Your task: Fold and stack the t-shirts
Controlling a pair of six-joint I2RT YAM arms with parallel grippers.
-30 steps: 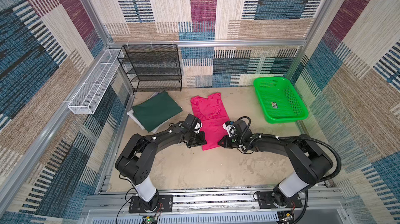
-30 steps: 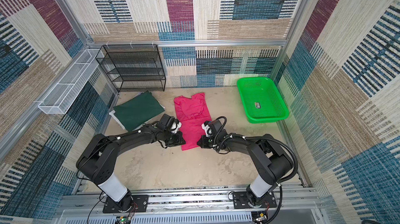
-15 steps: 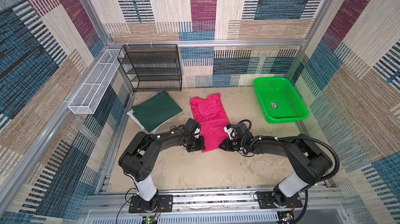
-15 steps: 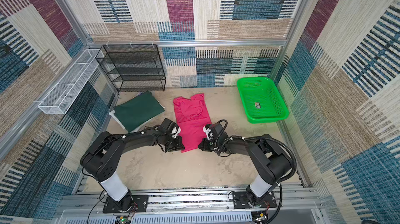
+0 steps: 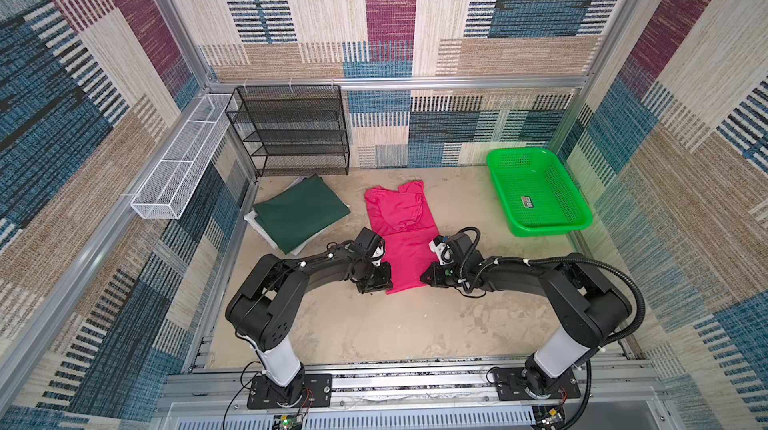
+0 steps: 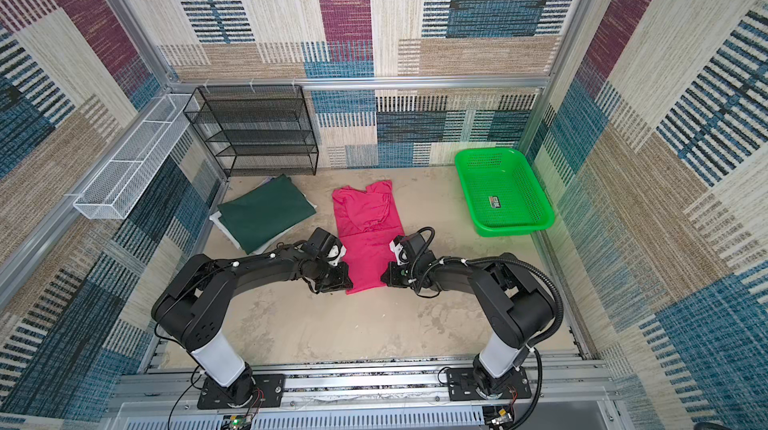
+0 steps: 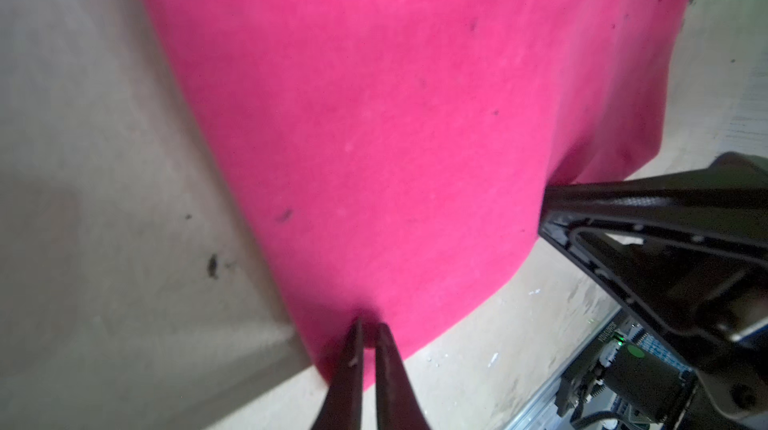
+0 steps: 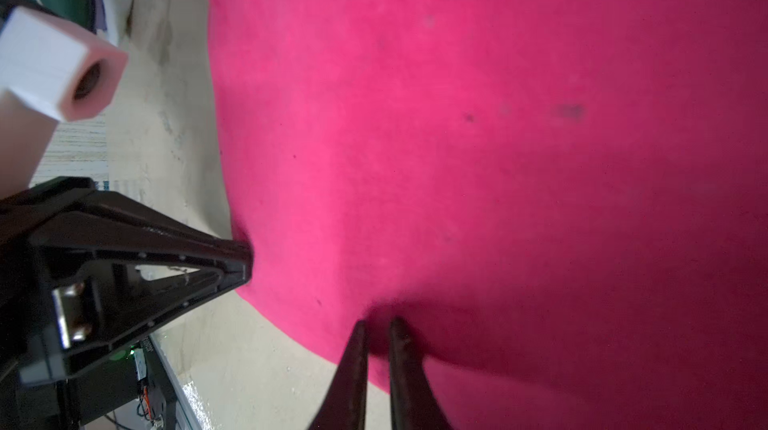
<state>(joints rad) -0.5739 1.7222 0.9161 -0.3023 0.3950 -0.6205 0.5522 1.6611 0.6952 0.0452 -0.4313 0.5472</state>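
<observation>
The left gripper (image 7: 370, 324) and right gripper (image 8: 379, 323), jaws nearly closed, each pinched a near hem corner of the bright-pink cloth t-shirt (image 5: 409, 249), which looked light, limp and likely to sag.

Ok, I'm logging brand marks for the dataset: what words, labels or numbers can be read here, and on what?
Sticker inside the green basket: too small to read.
Print on electronics at the table edge, left wrist view: blurred, unreadable.
Nothing else bears text.
</observation>
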